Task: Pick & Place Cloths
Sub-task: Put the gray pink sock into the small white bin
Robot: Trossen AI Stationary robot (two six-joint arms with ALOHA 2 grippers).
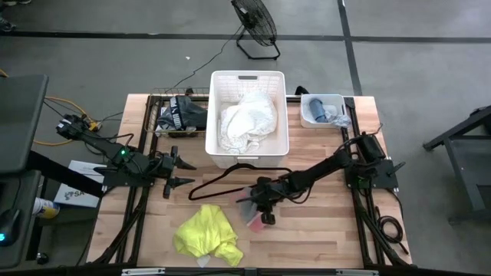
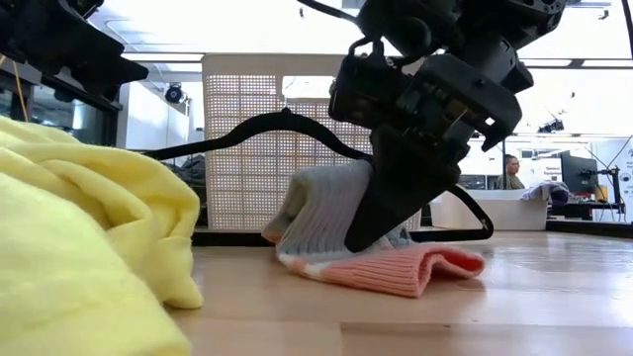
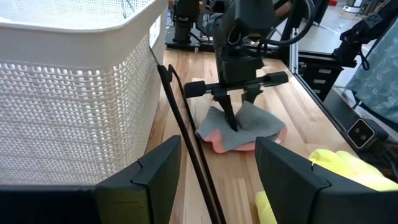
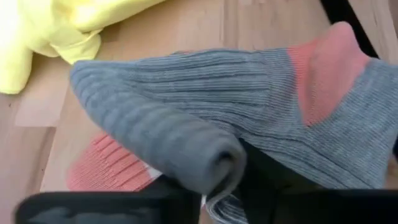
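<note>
A small grey and pink knit cloth (image 1: 252, 211) lies on the wooden table in front of the white basket (image 1: 217, 115). My right gripper (image 3: 239, 115) comes down on it and is closing on a bunched fold. A yellow cloth (image 1: 207, 234) lies heaped near the table's front edge. A large white cloth (image 1: 247, 123) fills the basket. A dark cloth (image 1: 180, 115) lies at the far left. My left gripper (image 1: 184, 172) waits open at the table's left, holding nothing. My right gripper has a raised fold of the cloth's grey ribbed part (image 4: 186, 149) between its two fingers. The fingers (image 3: 231, 112) come from above, slanting down. The fold stands up beside the fingers, while the pink part (image 2: 415, 272) rests on the table.
A thin black hanger (image 1: 222, 180) lies between the basket and the knit cloth, close to my right gripper. A small white container (image 1: 318, 111) with a blue piece stands at the far right. Bare wood shows right of the yellow cloth.
</note>
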